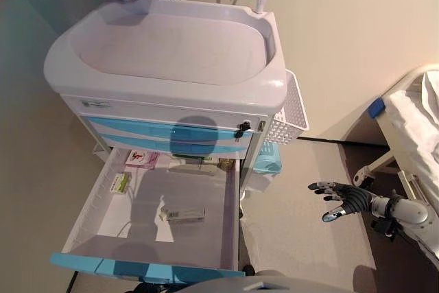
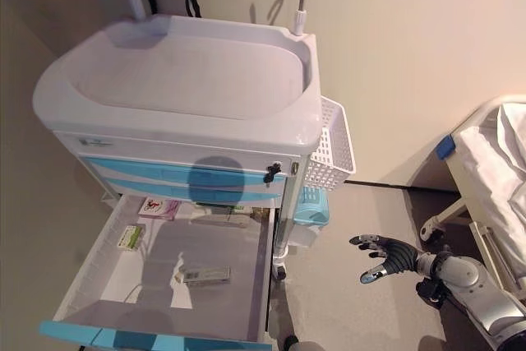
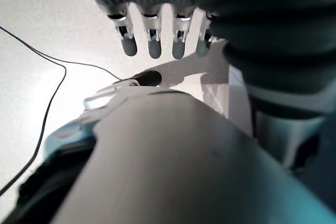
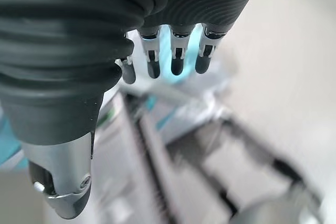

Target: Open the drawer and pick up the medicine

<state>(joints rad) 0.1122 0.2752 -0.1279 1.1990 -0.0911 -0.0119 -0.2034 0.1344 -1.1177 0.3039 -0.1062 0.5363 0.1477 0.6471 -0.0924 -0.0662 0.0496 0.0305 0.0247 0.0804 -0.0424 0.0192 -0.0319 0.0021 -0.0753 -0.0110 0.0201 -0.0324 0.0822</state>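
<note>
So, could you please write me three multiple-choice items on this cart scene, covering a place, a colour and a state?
1. Where is the right hand?
A. inside the drawer
B. over the floor beside the cart
C. on the cart top

2. What colour is the drawer front?
A. light blue
B. red
C. black

3. What state is the bottom drawer in?
A. shut
B. pulled out
C. removed from the cart

Answers: 1 B, the hand hangs open right of the cart, clear of it. 2 A, its front edge is light blue. 3 B, its inside shows, with a medicine box lying there.
</note>
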